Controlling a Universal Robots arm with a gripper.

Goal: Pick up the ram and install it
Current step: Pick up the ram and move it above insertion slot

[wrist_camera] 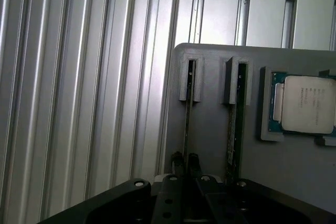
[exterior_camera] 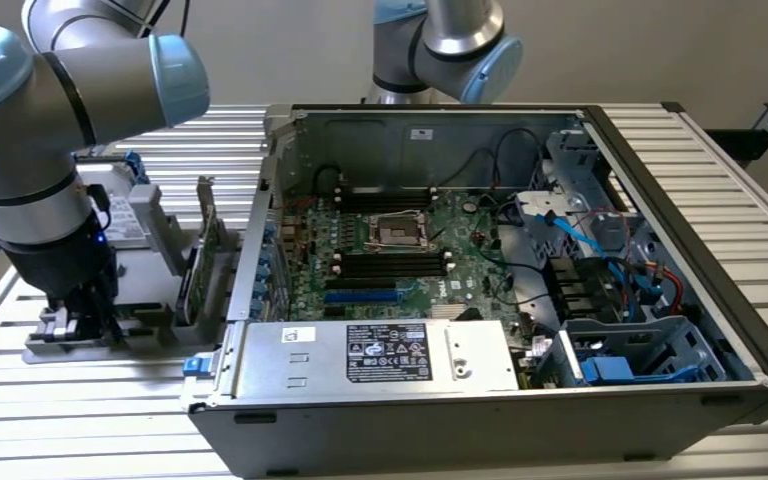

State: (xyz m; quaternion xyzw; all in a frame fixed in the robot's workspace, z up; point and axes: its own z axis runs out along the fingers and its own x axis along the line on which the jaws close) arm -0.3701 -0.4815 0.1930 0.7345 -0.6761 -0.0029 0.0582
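The ram (wrist_camera: 187, 121) stands on edge in a slot of the grey holder (wrist_camera: 210, 129), seen as a thin dark strip. My gripper (wrist_camera: 186, 159) is down over its near end, with one finger (wrist_camera: 178, 159) on each side of the stick, shut on it. A second stick (wrist_camera: 232, 129) stands in the parallel slot beside it, untouched. In the exterior view the gripper (exterior_camera: 84, 310) reaches down into the holder (exterior_camera: 144, 330) at the exterior view's left, beside the open computer case (exterior_camera: 491, 260). The motherboard's black memory slots (exterior_camera: 384, 265) lie inside the case.
A processor chip (wrist_camera: 307, 103) sits in a pocket of the holder beyond the second stick. A tall expansion card (exterior_camera: 204, 250) stands upright between the holder and the case wall. A second arm's base (exterior_camera: 444, 45) is behind the case. Ribbed aluminium table all around.
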